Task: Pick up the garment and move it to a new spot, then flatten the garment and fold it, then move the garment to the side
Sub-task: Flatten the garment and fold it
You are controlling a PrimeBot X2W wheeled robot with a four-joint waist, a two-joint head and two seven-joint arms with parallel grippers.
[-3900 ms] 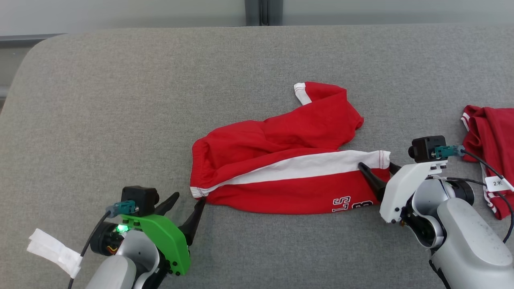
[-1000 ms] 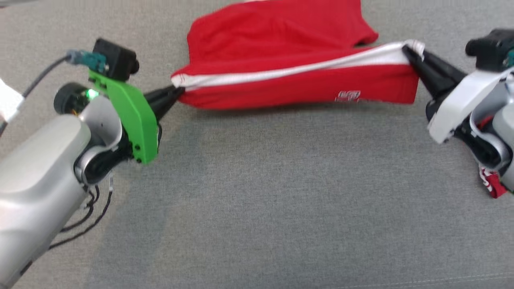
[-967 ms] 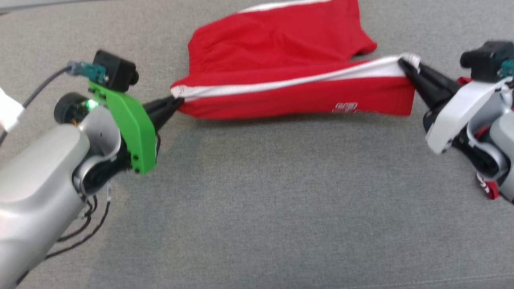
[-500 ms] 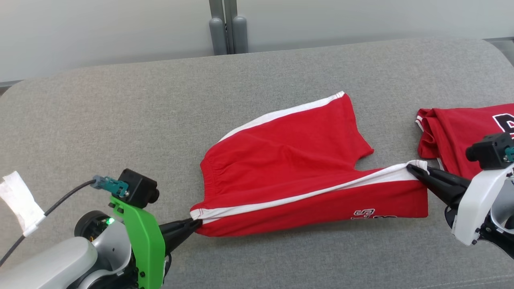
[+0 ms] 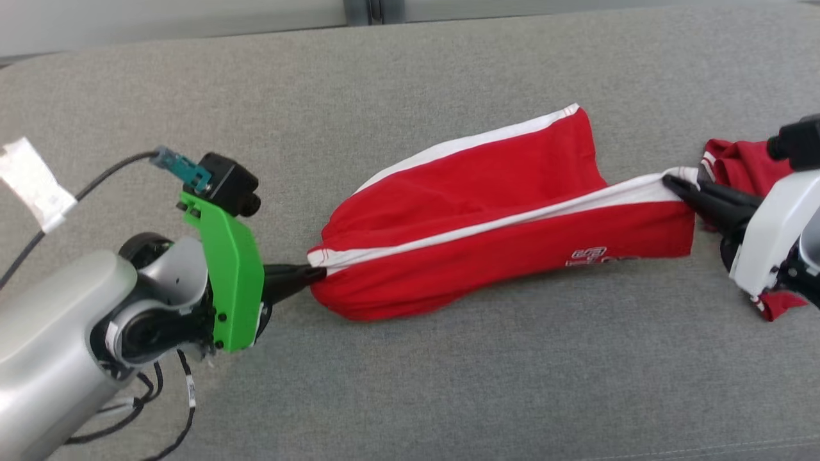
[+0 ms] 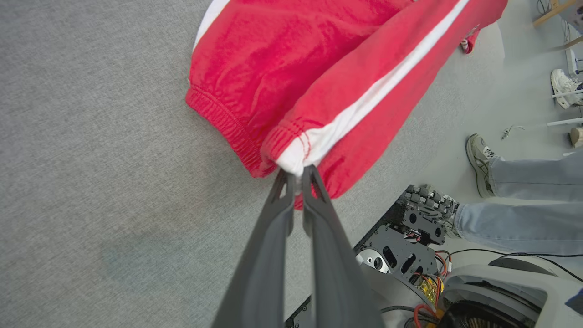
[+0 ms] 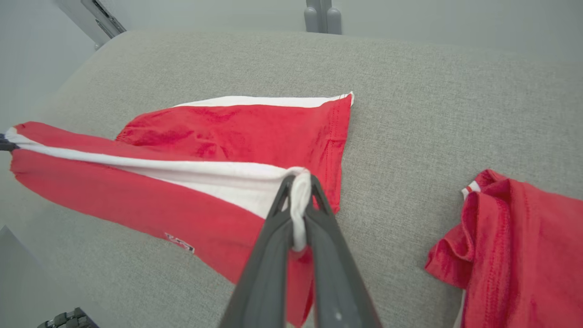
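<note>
Now both hands are clamped where, a few seconds back, they stood open at the 2 ends of the white stripe: the left hand [image 5: 317, 275] has its fingers pressed together on the waistband corner of the red shorts [image 5: 500, 256], and the right hand [image 5: 669, 181] is pinched just as tightly on the cuff end of the same stripe. In the left wrist view the left hand [image 6: 295, 175] bites the white band with the gathered waist bunched above it; in the right wrist view the right hand [image 7: 298, 182] has a loop of white hem squeezed between its tips. The shorts [image 7: 136, 200], which lay crumpled with 1 leg curled over, are now drawn taut between the hands, the near leg hanging from the stripe while the far leg lies opened out on the grey table [image 5: 448, 397]. The head camera has shifted, so how far the garment has travelled across the table cannot be judged. I read this as the carrying step under way, with the stretch already doing part of the flattening; laying down and folding remain. A second red garment [image 5: 737, 168] sits just beside the right hand and could snag.
</note>
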